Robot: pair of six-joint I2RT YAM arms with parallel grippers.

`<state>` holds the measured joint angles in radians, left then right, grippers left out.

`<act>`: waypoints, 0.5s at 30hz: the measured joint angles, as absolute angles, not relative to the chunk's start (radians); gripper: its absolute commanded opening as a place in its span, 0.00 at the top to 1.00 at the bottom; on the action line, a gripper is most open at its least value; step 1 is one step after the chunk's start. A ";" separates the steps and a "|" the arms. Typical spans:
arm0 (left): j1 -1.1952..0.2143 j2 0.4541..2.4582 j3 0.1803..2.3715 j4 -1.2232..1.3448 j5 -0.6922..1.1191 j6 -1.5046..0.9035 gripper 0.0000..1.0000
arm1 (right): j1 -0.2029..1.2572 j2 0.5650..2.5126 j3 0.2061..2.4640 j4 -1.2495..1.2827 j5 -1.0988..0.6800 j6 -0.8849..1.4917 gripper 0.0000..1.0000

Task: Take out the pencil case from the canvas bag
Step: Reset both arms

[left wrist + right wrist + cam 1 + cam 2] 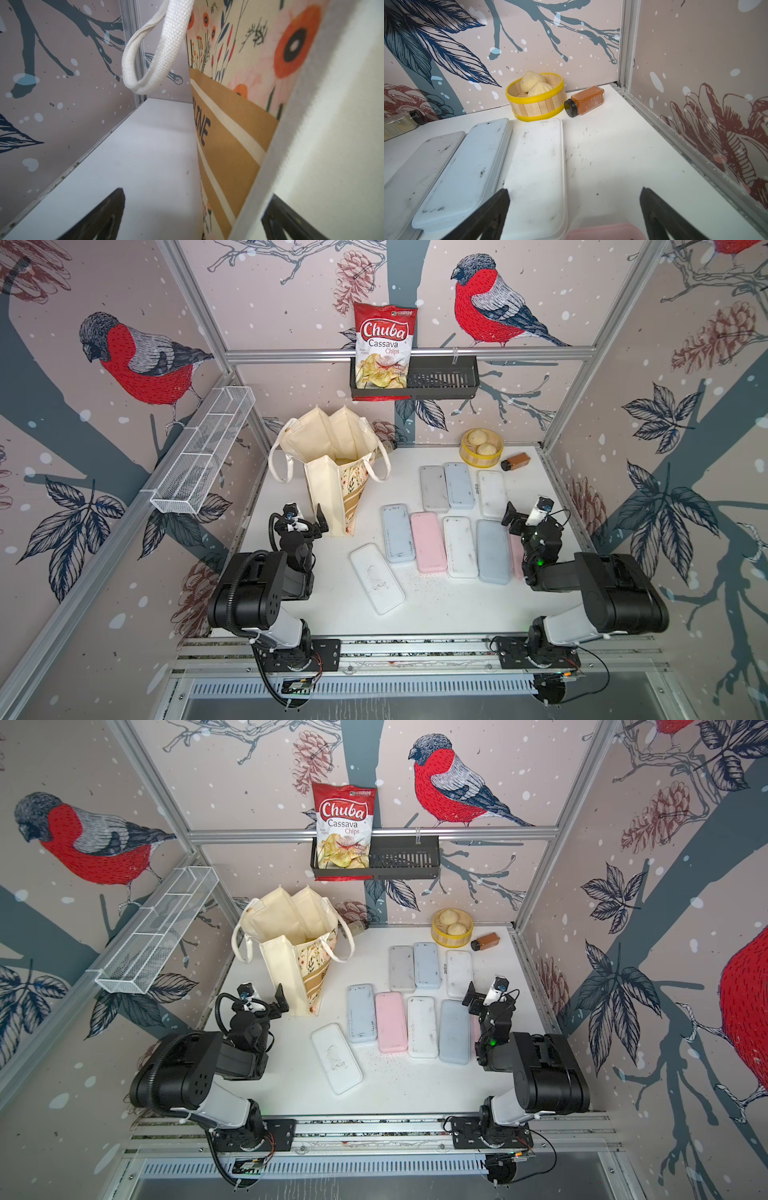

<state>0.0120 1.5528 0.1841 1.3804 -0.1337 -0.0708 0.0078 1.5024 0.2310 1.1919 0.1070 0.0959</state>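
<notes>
My left gripper (197, 194) is spread wide and pinches nothing. The near corner fold of the canvas bag (228, 145) runs between its fingers, one on the floral, lettered side and one on the plain cream side. I judge it sits there to steady the cloth, not to lift it; whether it touches, I cannot tell. A loop handle (158, 52) droops just beyond the fingertips. Ahead of that gripper the bag stands upright with its mouth gaping, which should let a reach come in from above. Something pale shows deep inside, but I cannot tell if it is a pencil case.

My right gripper (574, 190) is equally spread and empty. It hangs over a white pencil case (537, 166) lying under and ahead of its fingers, with a pink pencil case (604, 232) just below them. More loose pencil cases (397, 533) lie flat in rows on the table (436, 605) between the two grippers. I suppose they are parked there to keep the bag's mouth reachable.

Farther ahead of the right gripper, a steamer (537, 108) against the back wall holds two buns (532, 80), and a spice jar (586, 99) lies on its side just beside it. Higher up on that wall, a black basket (444, 381) holds an upright chips bag (384, 348) at one end.
</notes>
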 measured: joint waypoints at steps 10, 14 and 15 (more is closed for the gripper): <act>0.011 1.553 0.185 1.355 -0.134 -0.070 0.00 | 0.008 1.502 0.231 1.192 0.116 0.084 0.00; 0.011 1.553 0.185 1.354 -0.133 -0.070 0.00 | 0.009 1.502 0.231 1.192 0.119 0.082 0.00; 0.011 1.553 0.185 1.354 -0.131 -0.070 0.00 | 0.009 1.502 0.231 1.192 0.120 0.082 0.00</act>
